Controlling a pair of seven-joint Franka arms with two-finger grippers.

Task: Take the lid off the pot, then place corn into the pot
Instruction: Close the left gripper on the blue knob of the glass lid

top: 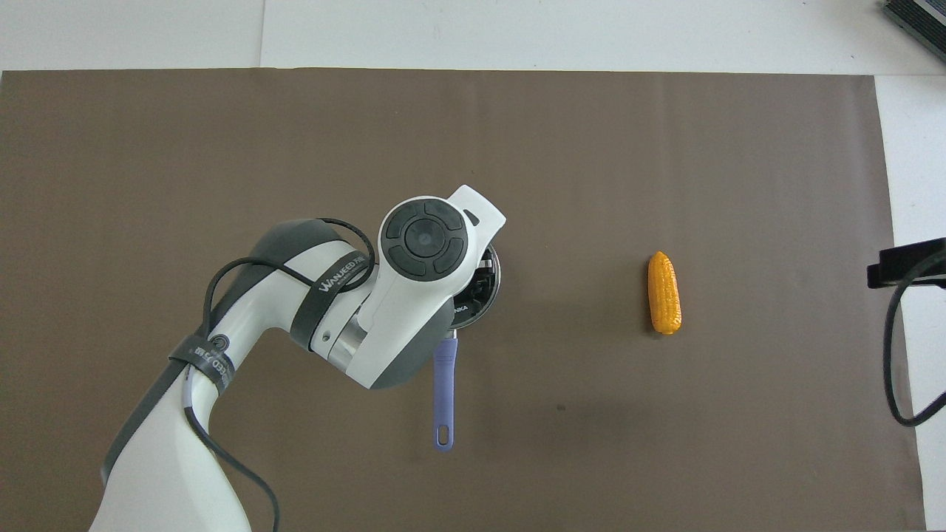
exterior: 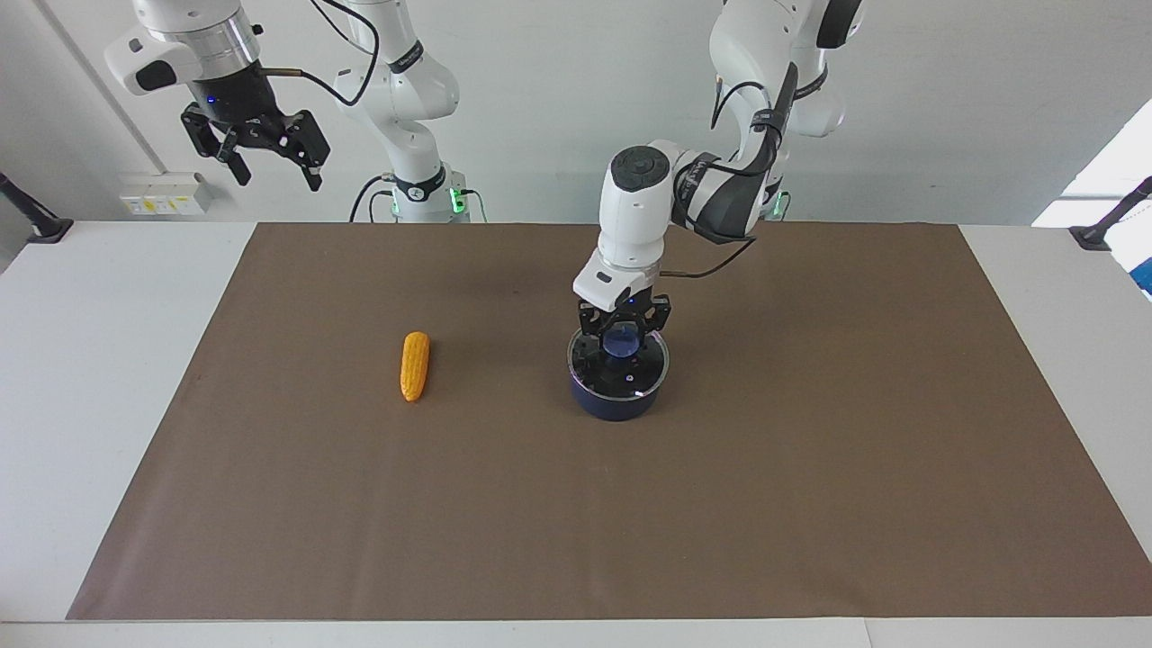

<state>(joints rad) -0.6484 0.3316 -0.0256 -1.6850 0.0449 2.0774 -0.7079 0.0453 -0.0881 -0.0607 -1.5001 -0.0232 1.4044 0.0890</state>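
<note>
The dark blue pot (exterior: 616, 403) stands mid-table on the brown mat, its long blue handle (top: 443, 391) pointing toward the robots. The glass lid (exterior: 630, 376) rests on its mouth. My left gripper (exterior: 621, 342) is down on the lid, shut on the blue knob (exterior: 620, 340). In the overhead view my left arm covers most of the lid (top: 485, 294) and hides the gripper. The yellow-orange corn (exterior: 414, 365) (top: 664, 293) lies on the mat beside the pot, toward the right arm's end. My right gripper (exterior: 277, 178) waits open, high above the table's edge near its base.
The brown mat (exterior: 576, 522) covers most of the white table (exterior: 90, 378). A black cable and the edge of the right hand (top: 905, 264) show at the overhead view's border. A dark object (top: 916, 15) sits at the table's corner.
</note>
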